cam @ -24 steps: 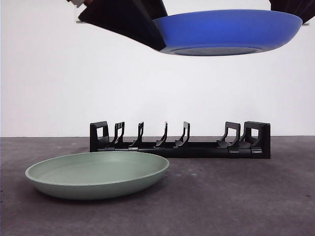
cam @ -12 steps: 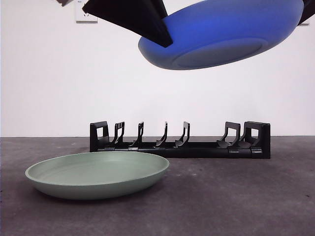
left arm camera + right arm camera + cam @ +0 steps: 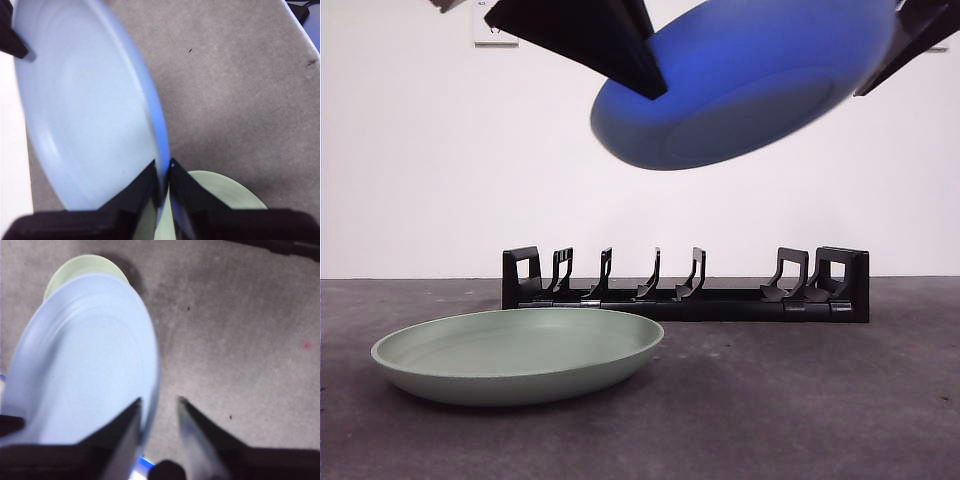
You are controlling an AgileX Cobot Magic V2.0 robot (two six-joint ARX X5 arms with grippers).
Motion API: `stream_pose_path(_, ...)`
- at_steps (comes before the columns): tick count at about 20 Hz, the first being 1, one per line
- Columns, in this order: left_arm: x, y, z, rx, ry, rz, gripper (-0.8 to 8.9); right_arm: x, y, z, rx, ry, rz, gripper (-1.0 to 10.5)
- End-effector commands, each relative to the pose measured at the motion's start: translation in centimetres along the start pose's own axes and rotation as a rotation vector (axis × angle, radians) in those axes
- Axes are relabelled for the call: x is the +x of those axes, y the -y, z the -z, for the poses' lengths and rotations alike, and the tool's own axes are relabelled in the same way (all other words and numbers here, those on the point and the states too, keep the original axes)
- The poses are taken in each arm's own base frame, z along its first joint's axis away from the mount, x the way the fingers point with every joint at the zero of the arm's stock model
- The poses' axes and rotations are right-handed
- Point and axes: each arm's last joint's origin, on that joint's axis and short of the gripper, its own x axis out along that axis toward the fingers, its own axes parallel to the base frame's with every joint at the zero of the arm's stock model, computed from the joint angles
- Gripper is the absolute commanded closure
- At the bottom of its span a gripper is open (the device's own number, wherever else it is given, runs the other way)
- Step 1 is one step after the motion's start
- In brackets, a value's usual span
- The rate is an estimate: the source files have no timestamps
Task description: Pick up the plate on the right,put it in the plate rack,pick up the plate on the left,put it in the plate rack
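Note:
A blue plate hangs tilted high above the table, its left edge lower. My left gripper is shut on that lower rim; in the left wrist view the rim sits pinched between the jaws. My right gripper is at the plate's upper right rim, and its jaws stand apart, with the blue plate beside one jaw. A pale green plate lies flat on the table at front left. Behind it stands the black plate rack, with nothing in its prongs.
The table is dark grey with a white wall behind it. A white socket shows on the wall at upper left. The green plate lies below the left gripper.
The blue plate has tipped from nearly level to a steep slant, its left edge dropping. The green plate and the rack have not moved.

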Motion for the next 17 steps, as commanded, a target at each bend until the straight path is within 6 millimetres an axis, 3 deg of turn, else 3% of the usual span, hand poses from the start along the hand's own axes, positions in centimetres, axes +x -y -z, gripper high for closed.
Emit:
stream_pose_path(1,0.1,-0.1,0.2,-0.074,-0.022,-0.012,8.20,-0.5,-0.3,-0.2,-0.012,0.022,-0.014,5.4)
stream_pose_path(4,0.1,0.0,0.2,-0.122,-0.004,0.004,8.20,-2.2,-1.0,-0.8,-0.037,0.086,-0.014,5.3)
stream_pose_path(8,0.2,-0.6,0.8,-0.288,0.041,0.009,8.20,-8.1,-3.4,-0.9,-0.066,0.359,0.110,5.4)
stream_pose_path(12,0.1,-3.2,3.0,-0.591,0.184,-0.043,8.20,-13.6,-5.5,2.0,-0.081,0.624,0.320,5.4)
stream_pose_path(17,-1.4,-7.5,7.3,-0.957,0.461,-0.166,8.20,-15.7,-6.6,5.7,-0.106,0.634,0.347,5.4)
